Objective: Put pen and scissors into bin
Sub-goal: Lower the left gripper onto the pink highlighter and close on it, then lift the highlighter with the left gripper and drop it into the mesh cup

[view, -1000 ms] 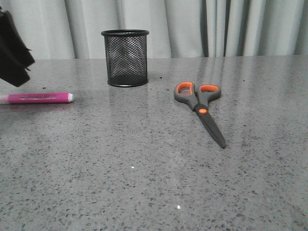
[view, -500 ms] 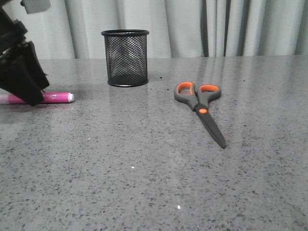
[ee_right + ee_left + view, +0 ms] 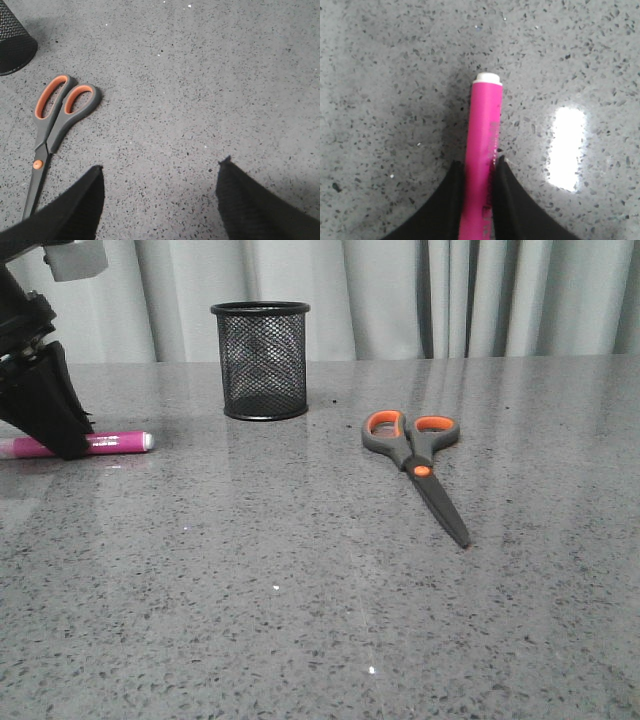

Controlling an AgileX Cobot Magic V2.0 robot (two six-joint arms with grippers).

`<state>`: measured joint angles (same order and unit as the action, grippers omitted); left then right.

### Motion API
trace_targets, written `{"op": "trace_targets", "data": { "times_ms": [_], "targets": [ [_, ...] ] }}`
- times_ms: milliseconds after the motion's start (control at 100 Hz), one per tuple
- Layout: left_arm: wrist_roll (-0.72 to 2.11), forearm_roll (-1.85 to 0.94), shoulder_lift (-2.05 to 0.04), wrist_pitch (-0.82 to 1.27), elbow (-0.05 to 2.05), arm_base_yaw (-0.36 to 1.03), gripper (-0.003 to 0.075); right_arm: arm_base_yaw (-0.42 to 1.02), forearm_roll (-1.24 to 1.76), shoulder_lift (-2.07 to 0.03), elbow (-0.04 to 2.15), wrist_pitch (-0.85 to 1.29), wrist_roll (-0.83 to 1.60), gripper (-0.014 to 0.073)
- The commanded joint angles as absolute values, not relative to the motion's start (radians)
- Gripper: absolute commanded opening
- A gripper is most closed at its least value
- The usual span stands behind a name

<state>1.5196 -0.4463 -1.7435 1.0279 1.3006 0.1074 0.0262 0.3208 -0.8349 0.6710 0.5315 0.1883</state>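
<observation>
The magenta-pink pen (image 3: 120, 442) lies on the table at the far left, its white tip toward the bin. My left gripper (image 3: 62, 446) is down on it; in the left wrist view (image 3: 479, 165) both fingers press against the sides of the pen (image 3: 486, 120), which rests on the table. The scissors (image 3: 415, 455) lie flat right of centre, handles toward the back. The black mesh bin (image 3: 260, 360) stands upright at the back. My right gripper (image 3: 160, 167) is open and empty above bare table, beside the scissors (image 3: 55, 120); it does not show in the front view.
The grey speckled table (image 3: 300, 590) runs to a pale curtain (image 3: 450, 300) at the back. The bin's edge (image 3: 12, 40) shows in a corner of the right wrist view. A bright light reflection (image 3: 567, 147) lies beside the pen.
My left gripper has come down from above onto the pen's middle and its fingers have closed against the pen. The scissors and bin have not moved.
</observation>
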Motion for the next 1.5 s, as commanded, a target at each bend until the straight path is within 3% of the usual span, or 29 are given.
{"op": "trace_targets", "data": {
  "times_ms": [0, 300, 440, 610, 1300, 1390, 1490],
  "targets": [
    [1.477, -0.478, -1.704, 1.045, 1.362, 0.112, -0.0019, 0.030, 0.323, -0.834, 0.707, 0.478, 0.198, 0.0434],
    [1.482, -1.007, -1.664, 1.042, 1.602, 0.109, -0.0019, 0.030, 0.323, -0.834, 0.707, 0.478, 0.198, 0.0433],
    [1.536, -1.349, -1.668, 0.912, 1.611, 0.111, -0.0019, 0.030, 0.323, -0.834, 0.707, 0.478, 0.198, 0.0433],
    [1.669, -1.653, -1.727, 0.897, 1.611, 0.132, -0.0019, 0.030, 0.323, -0.834, 0.707, 0.478, 0.198, 0.0434],
    [1.676, -1.612, -1.889, 0.799, 1.611, 0.218, -0.0014, 0.030, 0.323, -0.834, 0.707, 0.474, 0.198, 0.0433],
    [1.676, -1.571, -1.889, 0.799, 1.611, 0.218, 0.0029, 0.030, 0.323, -0.834, 0.707, 0.474, 0.198, 0.0433],
    [1.676, -1.566, -1.889, 0.801, 1.611, 0.218, 0.0139, 0.030, 0.323, -0.834, 0.707, 0.471, 0.199, 0.0433]
  ]
}}
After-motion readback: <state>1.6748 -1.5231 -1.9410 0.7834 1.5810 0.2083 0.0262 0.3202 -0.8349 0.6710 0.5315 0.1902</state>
